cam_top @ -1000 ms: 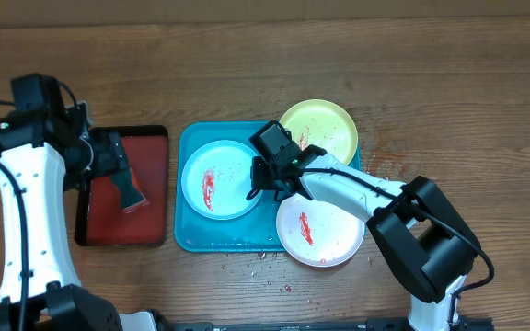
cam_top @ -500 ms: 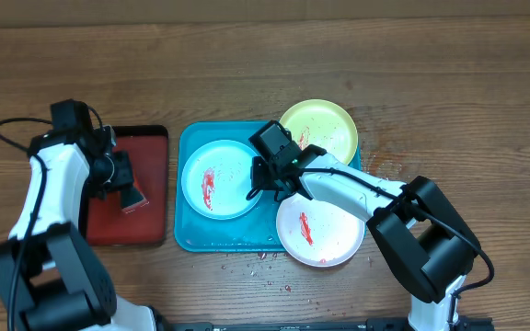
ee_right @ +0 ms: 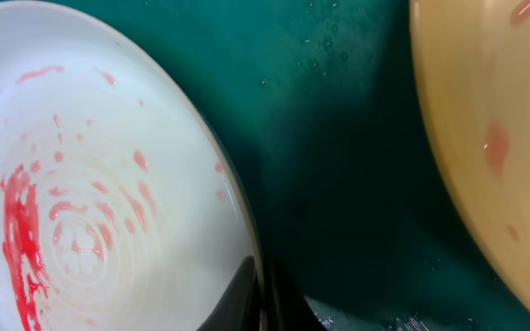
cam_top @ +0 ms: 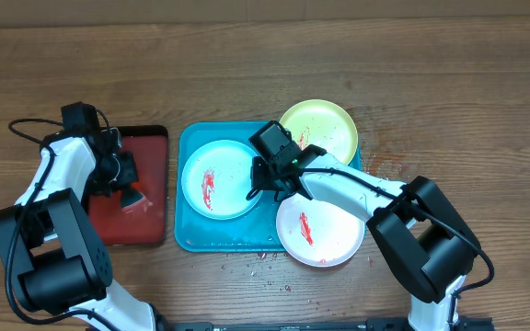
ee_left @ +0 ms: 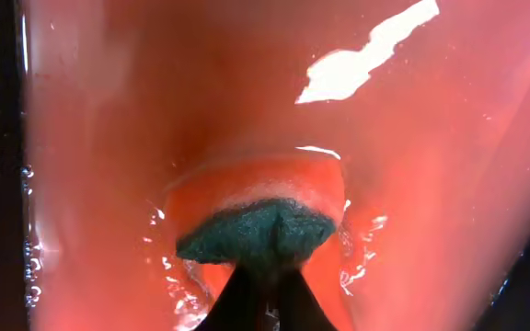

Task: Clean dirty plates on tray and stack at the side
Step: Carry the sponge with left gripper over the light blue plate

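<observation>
Brown wooden table (cam_top: 449, 92) carries a teal tray (cam_top: 219, 237) at its middle, rectangular with rounded corners and a raised rim. Inside its left half lies the light blue plate (cam_top: 217, 179), round and shallow, with a red sauce streak left of its centre and fine red specks scattered about it. The yellow-green plate (cam_top: 325, 129) sits at the tray's far right corner, overlapping the rim, with a small red smear near its near-left edge. The white plate (cam_top: 325, 230) lies at the near right corner, partly over the tray's edge, with a red streak left of its centre. The right pincer (cam_top: 263, 179) is clenched on the right rim of the light blue plate, fingers pinched tight against its edge in the wrist view. Left of the teal tray lies a dark red tray (cam_top: 150, 156), wet and glossy, where the left pincer (ee_left: 263, 294) grasps an orange sponge (ee_left: 265, 221) by its green scouring side.
</observation>
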{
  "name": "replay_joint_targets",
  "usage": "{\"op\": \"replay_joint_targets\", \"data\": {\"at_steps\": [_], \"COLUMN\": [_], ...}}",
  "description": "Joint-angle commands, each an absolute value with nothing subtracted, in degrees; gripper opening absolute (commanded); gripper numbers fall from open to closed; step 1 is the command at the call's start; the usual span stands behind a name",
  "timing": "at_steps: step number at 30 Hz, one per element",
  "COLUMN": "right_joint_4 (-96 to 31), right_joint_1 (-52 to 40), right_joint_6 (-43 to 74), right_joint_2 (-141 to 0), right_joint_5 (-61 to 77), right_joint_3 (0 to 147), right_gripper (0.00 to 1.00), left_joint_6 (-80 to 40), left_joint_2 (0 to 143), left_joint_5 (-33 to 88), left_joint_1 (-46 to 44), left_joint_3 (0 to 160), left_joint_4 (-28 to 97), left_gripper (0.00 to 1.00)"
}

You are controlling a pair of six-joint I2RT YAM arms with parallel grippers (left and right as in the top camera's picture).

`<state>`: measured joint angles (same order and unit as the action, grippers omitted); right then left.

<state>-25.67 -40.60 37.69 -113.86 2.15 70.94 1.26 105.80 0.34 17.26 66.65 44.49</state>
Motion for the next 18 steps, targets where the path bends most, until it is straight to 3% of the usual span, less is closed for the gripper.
{"op": "replay_joint_targets", "data": {"at_steps": [1,9,18], "right_joint_4": [-26.4,-26.6,-26.6], "right_joint_1": [-40.9,-40.9,-40.9], "right_joint_6": [37.7,37.8,37.8], "right_joint_2": [-115.2,-115.2,-115.2], "right_joint_5": [1.3,2.5,3.4], "right_joint_3": [71.7,71.7,71.7], "right_gripper": [0.04,0.04,0.04], "left_joint_6": [1.7,1.7,3.8], "left_joint_2": [107.0,106.3,104.0], "left_joint_5": [0.1,7.1,4.3], "left_joint_1": [17.2,17.2,17.0], "left_joint_3": [66.2,72.8,88.2], "left_joint_4": [44.7,52.6,62.3], "left_gripper": [0.04,0.04,0.04]}}
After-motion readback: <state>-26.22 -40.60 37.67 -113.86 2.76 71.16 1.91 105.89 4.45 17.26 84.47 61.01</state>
